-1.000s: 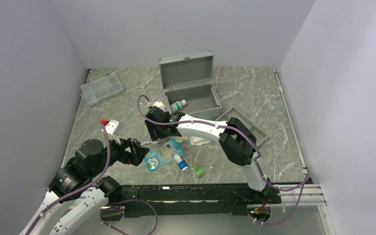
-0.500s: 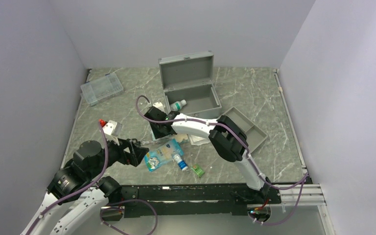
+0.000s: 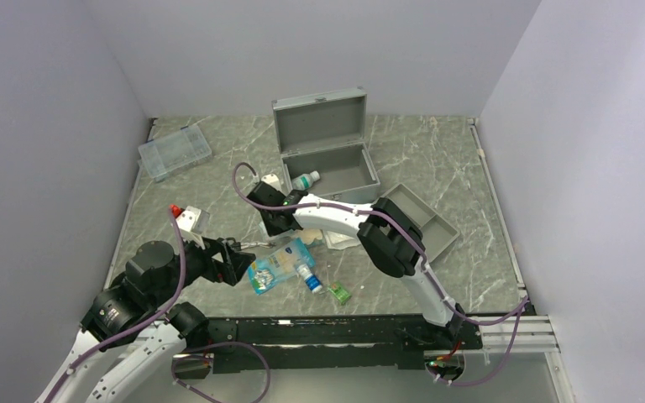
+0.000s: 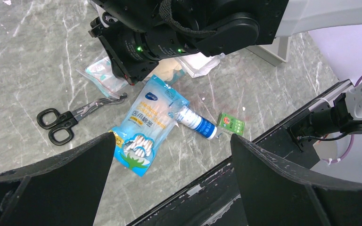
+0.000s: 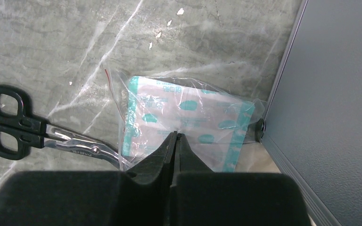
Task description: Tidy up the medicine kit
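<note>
while the right gripper stands with its fingers pressed together, note that their tips rest on the clear plastic bag of teal-printed pads; you cannot tell whether film is caught between them. the black-handled steel scissors lie at 9 o'clock of that bag. the left gripper hangs spread wide above the blue cotton-swab pouch. find the silver-grey rectangular metal medicine kit, lid raised, at 12 o'clock on the grey marbled table.
</note>
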Motion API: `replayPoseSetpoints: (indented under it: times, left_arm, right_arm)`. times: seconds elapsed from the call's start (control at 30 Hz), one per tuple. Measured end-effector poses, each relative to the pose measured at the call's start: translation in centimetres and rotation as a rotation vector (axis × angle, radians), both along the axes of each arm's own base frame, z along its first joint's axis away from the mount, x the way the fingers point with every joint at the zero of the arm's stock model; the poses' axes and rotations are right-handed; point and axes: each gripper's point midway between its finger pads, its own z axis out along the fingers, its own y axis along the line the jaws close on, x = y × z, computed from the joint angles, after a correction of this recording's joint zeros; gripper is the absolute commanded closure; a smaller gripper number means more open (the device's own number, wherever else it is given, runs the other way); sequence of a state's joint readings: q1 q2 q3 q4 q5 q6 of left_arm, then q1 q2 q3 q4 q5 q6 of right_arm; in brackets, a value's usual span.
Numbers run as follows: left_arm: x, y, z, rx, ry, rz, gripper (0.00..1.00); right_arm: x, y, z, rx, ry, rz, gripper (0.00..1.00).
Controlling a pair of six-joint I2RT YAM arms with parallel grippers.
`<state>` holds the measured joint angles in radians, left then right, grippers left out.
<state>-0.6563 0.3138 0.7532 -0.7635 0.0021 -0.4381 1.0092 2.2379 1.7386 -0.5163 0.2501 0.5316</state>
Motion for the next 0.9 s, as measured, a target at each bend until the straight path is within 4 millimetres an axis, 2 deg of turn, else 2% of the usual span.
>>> replayPoseSetpoints:
  times: [0.2, 0.33, 0.6, 0.77, 0.9]
  left_arm:
    - [0.0, 0.0, 0.0, 0.000, 0.000, 0.000, 0.00]
    - [-0.1, 0.1, 0.2, -0.007, -0.008, 0.000, 0.01]
    - [-0.2, 0.4, 0.4, -0.014, -0.024, 0.011, 0.01]
    - [-0.3, 0.9, 1.0, -0.033, -0.054, 0.027, 0.00]
    - [-0.4, 1.2, 1.3, -0.044, -0.073, 0.038, 0.01]
  right_arm:
    - [-0.2, 0.1, 0.4, 0.009, 0.007, 0.007, 1.00]
    - [-0.6, 0.7, 2.7, 0.057, 0.001, 0.023, 1.00]
    - [-2.0, 2.0, 12.5, 0.231, -0.093, 0.066, 1.00]
    - [-2.8, 1.9, 16.8, 0.294, -0.143, 0.087, 1.00]
    - [-2.6, 0.9, 19.6, 0.313, -0.205, 0.084, 1.00]
